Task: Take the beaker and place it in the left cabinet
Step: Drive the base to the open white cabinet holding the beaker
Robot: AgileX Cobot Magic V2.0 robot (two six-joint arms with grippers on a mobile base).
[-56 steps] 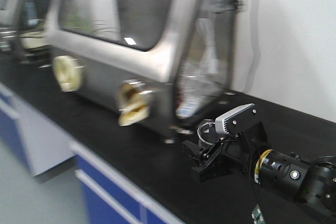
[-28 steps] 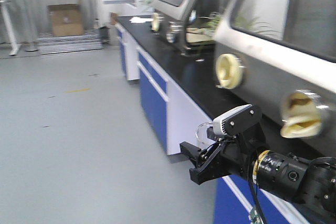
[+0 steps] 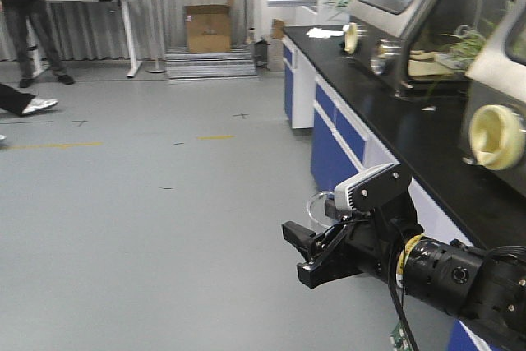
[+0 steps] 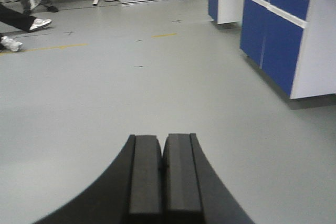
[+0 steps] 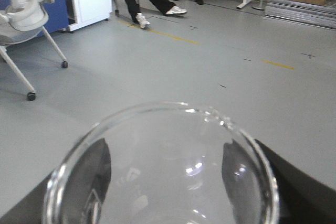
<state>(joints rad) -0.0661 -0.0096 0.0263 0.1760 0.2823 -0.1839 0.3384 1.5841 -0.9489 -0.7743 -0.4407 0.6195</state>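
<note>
We are holding the beaker [image 3: 317,205] in the right gripper [image 3: 308,252], out over the open grey floor [image 3: 164,203] and just beside the blue-fronted counter [image 3: 345,133]; in the right wrist view its clear rim [image 5: 157,106] is filling the lower frame, with dark fingers [image 5: 294,182] showing on both sides of the glass, so we are reading that gripper as clamped on the beaker. The left gripper [image 4: 163,174] is showing its two pads [image 4: 144,177] pressed flat together with nothing between them; it is clenched and empty, pointing at bare floor. We are judging the pick to be done, since the beaker is standing on no surface and is hanging in the grip. The placing is all left to do; the left cabinet is not appearing in any view, and we are seeing the counter with its steel glove boxes [image 3: 411,6], a cardboard box [image 3: 207,29] by the far wall and an office chair [image 5: 26,3]. So we are expecting to find the cabinet first, then reach a shelf and let go.
</note>
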